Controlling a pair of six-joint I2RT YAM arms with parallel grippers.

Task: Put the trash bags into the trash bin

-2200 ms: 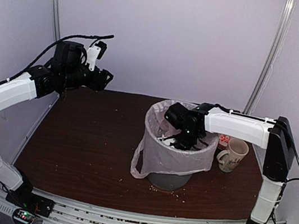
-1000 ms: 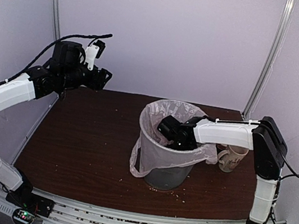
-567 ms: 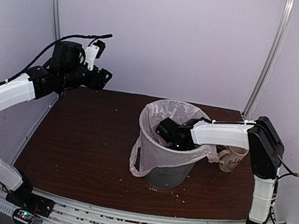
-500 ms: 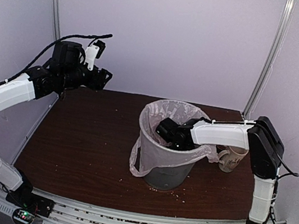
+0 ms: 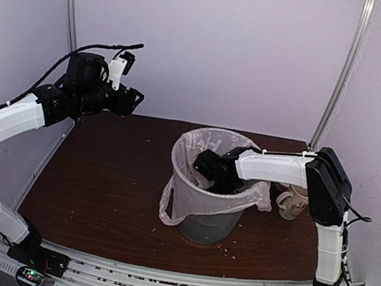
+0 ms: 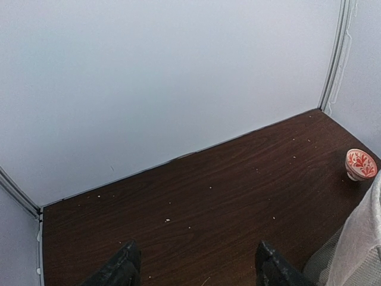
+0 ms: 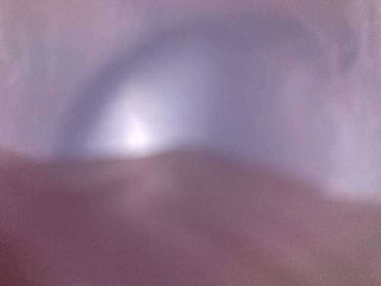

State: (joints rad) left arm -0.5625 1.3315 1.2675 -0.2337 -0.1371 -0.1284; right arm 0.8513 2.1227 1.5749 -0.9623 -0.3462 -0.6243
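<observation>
One right hand [image 5: 214,179] dips past rim of trash bin [image 5: 203,225]

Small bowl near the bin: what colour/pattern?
The small bowl is white with a red pattern, best seen in the left wrist view.

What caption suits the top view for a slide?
Right arm reaches into the bag lining the bin, mug alongside; left fingers open above the table.

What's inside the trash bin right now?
The trash bag lines the trash bin, draped over its rim, and the right gripper reaches down inside. Its fingers and the bin's bottom are hidden by the film.
</observation>
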